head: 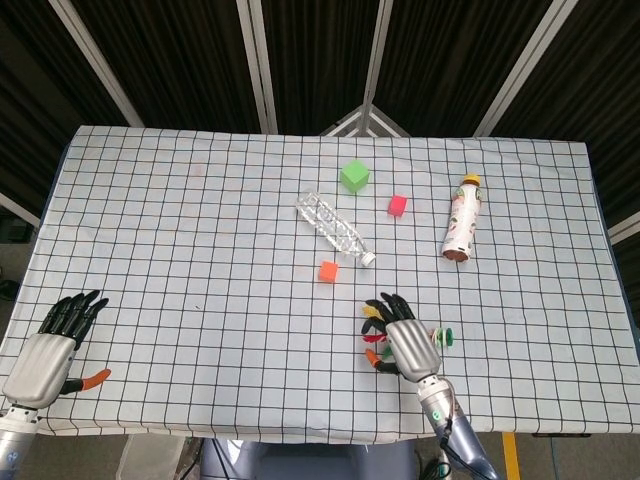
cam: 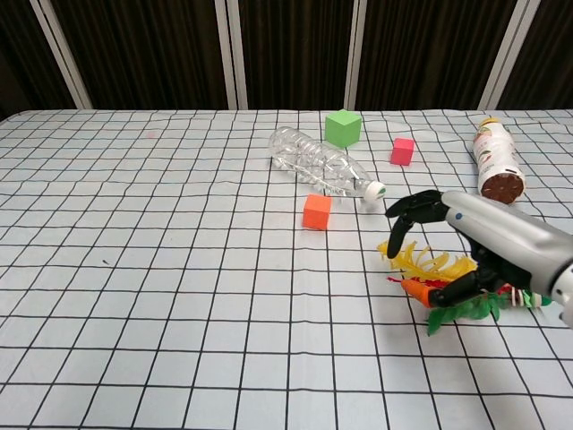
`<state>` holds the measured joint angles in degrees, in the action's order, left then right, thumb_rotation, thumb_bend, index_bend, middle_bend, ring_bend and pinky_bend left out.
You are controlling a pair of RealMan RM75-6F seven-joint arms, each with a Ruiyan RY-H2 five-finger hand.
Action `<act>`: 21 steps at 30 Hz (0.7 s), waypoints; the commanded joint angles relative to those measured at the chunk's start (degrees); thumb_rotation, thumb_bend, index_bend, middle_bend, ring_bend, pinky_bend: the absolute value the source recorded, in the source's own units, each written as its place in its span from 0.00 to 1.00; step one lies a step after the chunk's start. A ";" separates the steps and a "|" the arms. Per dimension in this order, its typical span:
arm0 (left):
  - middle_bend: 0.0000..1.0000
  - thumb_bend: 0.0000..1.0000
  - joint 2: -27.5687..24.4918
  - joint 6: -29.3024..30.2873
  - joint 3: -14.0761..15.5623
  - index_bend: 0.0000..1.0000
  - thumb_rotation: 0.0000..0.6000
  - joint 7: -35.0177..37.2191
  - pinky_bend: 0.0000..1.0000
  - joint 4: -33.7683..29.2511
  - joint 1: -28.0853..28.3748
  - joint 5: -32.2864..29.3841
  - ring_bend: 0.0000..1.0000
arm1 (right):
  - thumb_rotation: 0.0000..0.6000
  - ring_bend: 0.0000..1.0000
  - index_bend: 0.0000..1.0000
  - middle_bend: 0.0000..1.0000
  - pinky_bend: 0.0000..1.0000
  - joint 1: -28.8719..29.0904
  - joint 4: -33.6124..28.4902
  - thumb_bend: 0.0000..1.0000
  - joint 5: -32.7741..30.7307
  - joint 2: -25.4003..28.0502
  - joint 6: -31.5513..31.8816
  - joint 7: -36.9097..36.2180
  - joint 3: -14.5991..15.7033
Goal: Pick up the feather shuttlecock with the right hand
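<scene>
Right hand (cam: 466,246) hovers over the shuttlecock (cam: 448,287), fingers apart, holding nothing. Lower onto the feather stems (base lies beyond the hand) before closing the fingers.

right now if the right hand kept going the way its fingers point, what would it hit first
Probably the orange cube. The right hand sits over the feather shuttlecock, fingers aimed up-table and slightly left. The clear bottle lies just beyond; height above the cloth is unclear.
</scene>
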<state>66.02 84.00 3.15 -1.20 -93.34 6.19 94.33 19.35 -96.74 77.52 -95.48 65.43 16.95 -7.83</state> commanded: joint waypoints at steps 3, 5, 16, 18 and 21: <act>0.00 0.00 -0.07 -0.16 0.08 0.00 1.00 0.10 0.00 -0.07 0.04 -0.01 0.00 | 1.00 0.00 0.47 0.19 0.00 0.80 2.32 0.41 -1.79 -2.65 0.48 0.65 -0.90; 0.00 0.00 -0.07 -0.15 0.09 0.00 1.00 0.15 0.00 -0.07 0.04 0.01 0.00 | 1.00 0.00 0.47 0.19 0.00 0.94 2.98 0.41 -2.11 -3.15 0.64 0.70 -1.00; 0.00 0.00 -0.06 -0.16 0.12 0.00 1.00 -0.05 0.00 -0.16 0.02 -0.02 0.00 | 1.00 0.00 0.54 0.23 0.00 0.89 4.87 0.41 -3.54 -4.48 1.88 -0.32 -0.23; 0.00 0.00 -0.03 -0.19 0.12 0.00 1.00 -0.17 0.00 -0.17 0.00 -0.10 0.00 | 1.00 0.00 0.54 0.23 0.00 0.91 5.20 0.41 -3.62 -4.80 2.05 -0.40 0.01; 0.00 0.00 -0.02 -0.26 0.12 0.00 1.00 -0.22 0.00 -0.20 0.01 -0.15 0.00 | 1.00 0.00 0.54 0.23 0.00 0.96 5.29 0.41 -3.64 -5.01 2.32 -0.66 0.12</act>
<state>65.99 83.73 3.27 -1.42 -93.55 6.20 94.18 20.29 -91.47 73.89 -100.44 67.70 16.34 -7.74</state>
